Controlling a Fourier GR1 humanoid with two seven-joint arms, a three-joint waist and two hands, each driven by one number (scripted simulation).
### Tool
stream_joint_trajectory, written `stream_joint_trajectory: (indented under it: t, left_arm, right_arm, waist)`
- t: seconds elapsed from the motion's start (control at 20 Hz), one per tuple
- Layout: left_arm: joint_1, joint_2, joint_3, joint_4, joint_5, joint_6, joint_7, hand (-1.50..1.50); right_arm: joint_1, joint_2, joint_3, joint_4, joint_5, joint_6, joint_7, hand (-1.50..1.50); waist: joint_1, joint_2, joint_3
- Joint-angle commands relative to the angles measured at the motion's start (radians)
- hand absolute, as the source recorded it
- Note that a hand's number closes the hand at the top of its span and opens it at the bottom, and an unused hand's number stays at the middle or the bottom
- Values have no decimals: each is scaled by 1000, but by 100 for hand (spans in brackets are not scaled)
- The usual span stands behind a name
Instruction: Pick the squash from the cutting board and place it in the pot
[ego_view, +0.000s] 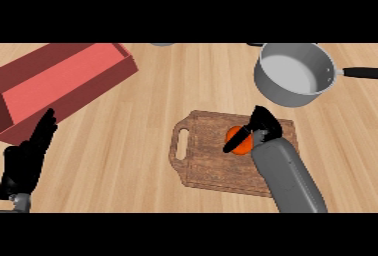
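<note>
Our right hand (260, 131) sits over the orange squash (238, 140) on the cutting board (214, 160), fingers not yet round it. We should get a full hold before lifting, then carry it up and right to the pot (284, 86), which looks empty. Our left hand (26, 157) rests open at the left edge, near the red bin (63, 82), also empty.

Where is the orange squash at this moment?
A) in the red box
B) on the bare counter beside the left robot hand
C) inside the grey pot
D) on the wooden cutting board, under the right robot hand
D: the squash lies on the cutting board, with the right robot hand over it, its fingers not yet around it; the pot holds nothing.
</note>
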Motion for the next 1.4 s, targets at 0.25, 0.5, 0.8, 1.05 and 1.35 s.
stream_joint_trajectory:
  t: [0.25,0.5,0.8,1.05,1.35]
  left_arm:
    - [-38,-14,47,13,-8,-51,25,0]
    - [7,-29,42,-52,-35,-50,50,0]
    - [-9,-60,60,-8,-53,-62,32,0]
    - [5,-59,36,-19,-50,-58,41,0]
    - [4,-74,51,29,-89,-24,-7,0]
  right_arm:
    - [-34,8,32,45,-15,44,91,150]
    - [58,8,78,20,23,-13,49,150]
    - [31,-28,94,20,24,83,-95,150]
    - [-8,-117,348,-78,10,296,-588,150]
    - [86,-347,424,-269,124,209,-839,150]
  waist:
    - [-3,0,0]
    - [-3,-2,1]
    - [-5,-1,0]
    - [25,-7,3]
    - [-22,-3,0]
